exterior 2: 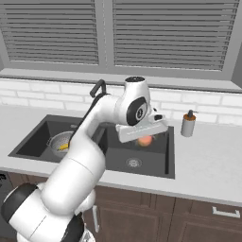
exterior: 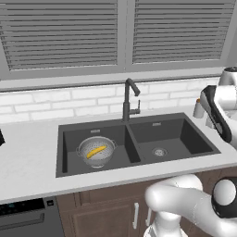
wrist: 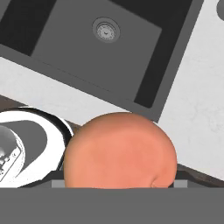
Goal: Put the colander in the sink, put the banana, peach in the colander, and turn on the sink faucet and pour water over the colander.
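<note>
Hand view shows your pincer closed on the round orange-pink peach [wrist: 120,151]; next, carry it left to the silver mesh colander [exterior: 96,152] holding the yellow banana [exterior: 96,151].

Orange-pink peach [wrist: 120,151]. Yellow banana [exterior: 96,151]. Silver perforated colander [exterior: 96,151]. Dark grey sink [exterior: 134,141], 2 basins. Dark grey faucet [exterior: 128,99]. Pale speckled counter [exterior: 28,157]. White brick-pattern tiles [exterior: 55,104]. Brown cabinets [exterior 2: 189,217].

1 colander [exterior: 96,151] | 1 banana [exterior: 96,151] | 1 peach [wrist: 120,151] | 1 sink [exterior: 190,136]
</note>
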Motion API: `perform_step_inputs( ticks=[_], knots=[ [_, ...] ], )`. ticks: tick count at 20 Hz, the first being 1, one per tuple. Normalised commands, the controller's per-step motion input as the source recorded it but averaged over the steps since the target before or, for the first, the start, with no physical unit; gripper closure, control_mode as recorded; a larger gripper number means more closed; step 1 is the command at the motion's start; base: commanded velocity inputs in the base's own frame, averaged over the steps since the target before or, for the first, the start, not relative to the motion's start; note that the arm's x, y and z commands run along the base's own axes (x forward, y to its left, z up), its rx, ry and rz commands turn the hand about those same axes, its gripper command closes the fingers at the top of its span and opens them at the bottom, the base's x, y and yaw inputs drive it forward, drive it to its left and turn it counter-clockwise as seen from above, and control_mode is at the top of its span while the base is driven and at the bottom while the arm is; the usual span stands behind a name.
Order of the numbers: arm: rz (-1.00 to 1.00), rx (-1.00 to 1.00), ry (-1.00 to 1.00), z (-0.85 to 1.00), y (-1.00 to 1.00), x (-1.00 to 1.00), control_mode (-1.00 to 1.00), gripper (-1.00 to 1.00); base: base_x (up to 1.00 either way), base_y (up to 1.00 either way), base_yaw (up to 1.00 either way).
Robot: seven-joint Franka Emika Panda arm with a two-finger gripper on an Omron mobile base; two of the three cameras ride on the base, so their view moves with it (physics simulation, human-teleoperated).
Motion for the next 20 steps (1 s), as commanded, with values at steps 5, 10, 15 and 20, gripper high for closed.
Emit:
perform_step_inputs(
  ticks=[5, 10, 15, 20],
  knots=[
    [0.0, -0.1, 0.12, 0.13, 1.0, 0.0, -1.0, 1.0, 0.0, 0.0, 0.0],
    [0.0, -0.05, 0.07, 0.08, 1.0, 0.0, -1.0, 1.0, 0.0, 0.0, 0.0],
    [0.0, -0.03, 0.04, 0.11, 0.98, 0.01, -1.0, 1.0, 0.0, 0.0, 0.0],
    [0.0, -0.01, 0.02, -0.1, 0.75, 0.19, -1.0, 1.0, 0.0, 0.0, 0.0]
  ],
)
